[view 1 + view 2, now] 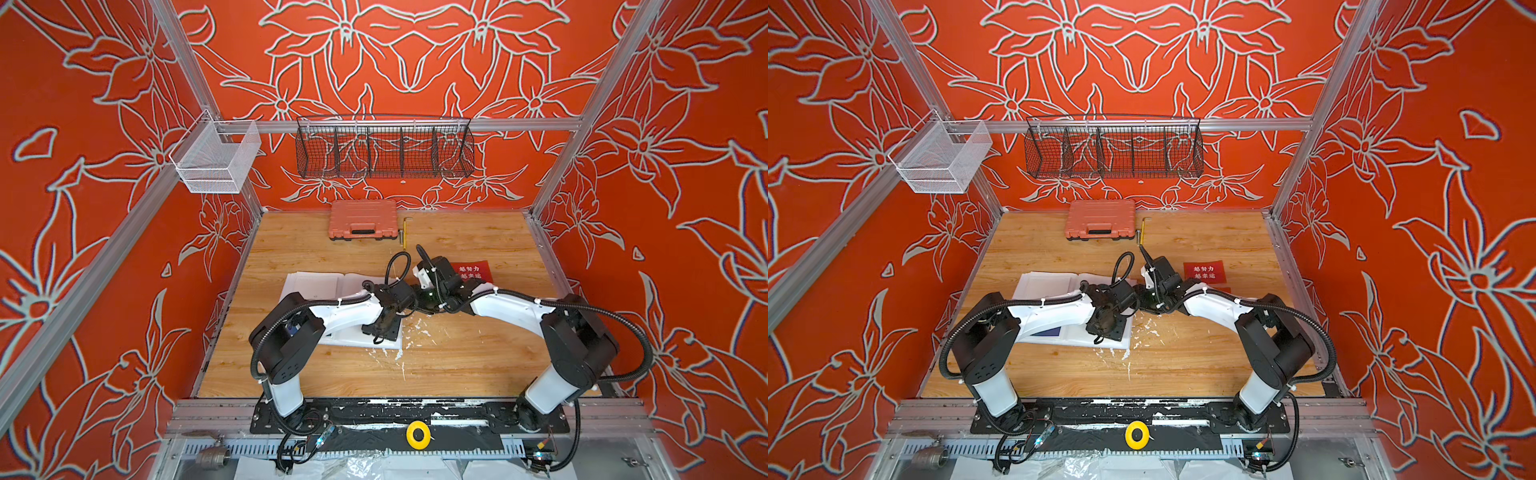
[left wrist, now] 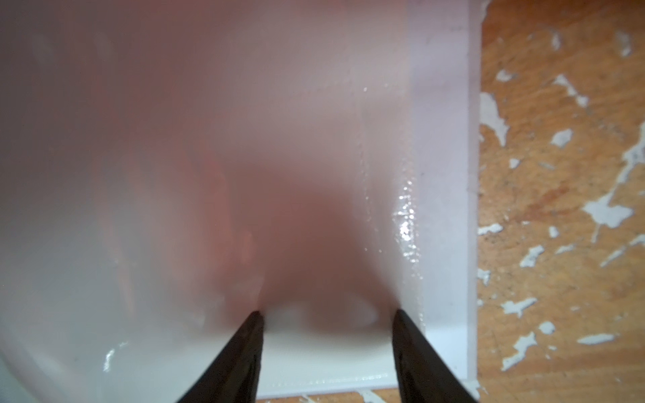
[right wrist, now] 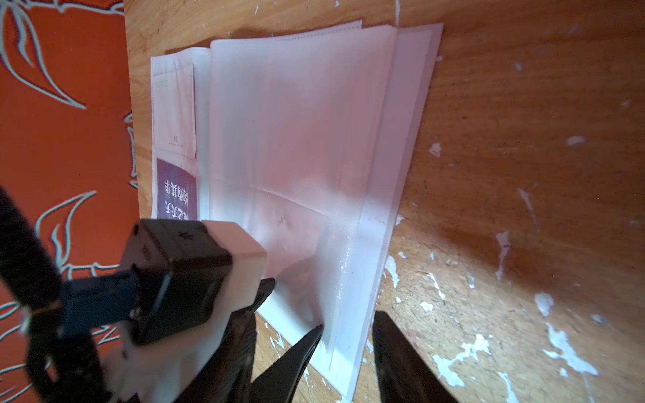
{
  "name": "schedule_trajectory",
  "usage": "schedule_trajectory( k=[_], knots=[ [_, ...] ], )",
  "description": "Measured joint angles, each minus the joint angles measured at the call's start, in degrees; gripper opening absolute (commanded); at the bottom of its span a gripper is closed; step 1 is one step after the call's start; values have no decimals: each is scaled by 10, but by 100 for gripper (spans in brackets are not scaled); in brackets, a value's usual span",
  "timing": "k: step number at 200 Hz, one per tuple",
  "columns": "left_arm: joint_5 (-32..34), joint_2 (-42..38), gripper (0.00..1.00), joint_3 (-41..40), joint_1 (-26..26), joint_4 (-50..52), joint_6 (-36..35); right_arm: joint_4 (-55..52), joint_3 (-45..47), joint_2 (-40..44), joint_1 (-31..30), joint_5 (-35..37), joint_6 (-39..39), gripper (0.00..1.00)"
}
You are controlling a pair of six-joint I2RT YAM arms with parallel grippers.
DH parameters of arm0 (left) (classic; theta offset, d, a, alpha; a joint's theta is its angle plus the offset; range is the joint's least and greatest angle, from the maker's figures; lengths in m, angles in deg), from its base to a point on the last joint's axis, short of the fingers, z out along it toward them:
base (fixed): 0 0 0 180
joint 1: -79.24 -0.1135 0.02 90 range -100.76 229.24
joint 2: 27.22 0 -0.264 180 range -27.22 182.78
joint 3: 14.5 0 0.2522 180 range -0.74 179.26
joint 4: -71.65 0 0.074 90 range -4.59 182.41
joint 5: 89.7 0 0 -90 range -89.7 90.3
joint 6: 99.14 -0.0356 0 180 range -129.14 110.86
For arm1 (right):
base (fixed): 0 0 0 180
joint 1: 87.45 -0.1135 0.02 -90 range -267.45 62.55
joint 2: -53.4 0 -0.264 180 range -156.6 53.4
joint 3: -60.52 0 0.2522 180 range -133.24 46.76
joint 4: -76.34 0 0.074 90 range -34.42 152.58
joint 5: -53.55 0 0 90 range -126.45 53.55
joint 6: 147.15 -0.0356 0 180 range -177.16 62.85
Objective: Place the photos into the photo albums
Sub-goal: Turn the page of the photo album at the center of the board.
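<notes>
Left hand [image 2: 328,311] over album [image 2: 443,174], right hand [image 3: 349,321] beside

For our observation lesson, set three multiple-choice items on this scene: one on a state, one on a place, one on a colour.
1. The album is: A open; B shut; C standing upright.
2. Where is the case? A on the album; B at the table's back edge; C in a basket.
3. The lettered card lying on the table is: A green; B yellow; C red.

Key: 1 A, its pages lie spread flat. 2 B, it sits at the far edge. 3 C, it is red with white writing.
</notes>
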Motion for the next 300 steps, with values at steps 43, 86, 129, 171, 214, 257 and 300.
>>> schedule_trajectory(
  k=[43,86,129,171,214,257,300],
  knots=[
    [9,0,44,0,0,3,0,0,0,0,0,0,0,55],
    [27,0,42,0,0,12,-1,17,0,-8,-5,-12,-4,56],
    [43,-4,42,-3,0,23,0,69,0,-56,-22,-57,-31,56],
    [59,-9,42,-10,-4,35,1,104,-15,-94,-32,-83,-56,57],
    [68,-23,42,-27,-17,37,1,113,-40,-121,-42,-93,-65,58],
    [76,-35,42,-43,-44,39,-3,121,-74,-155,-51,-96,-75,58],
    [90,-67,42,-72,-79,56,-12,135,-108,-186,-58,-96,-81,59]
  ],
)
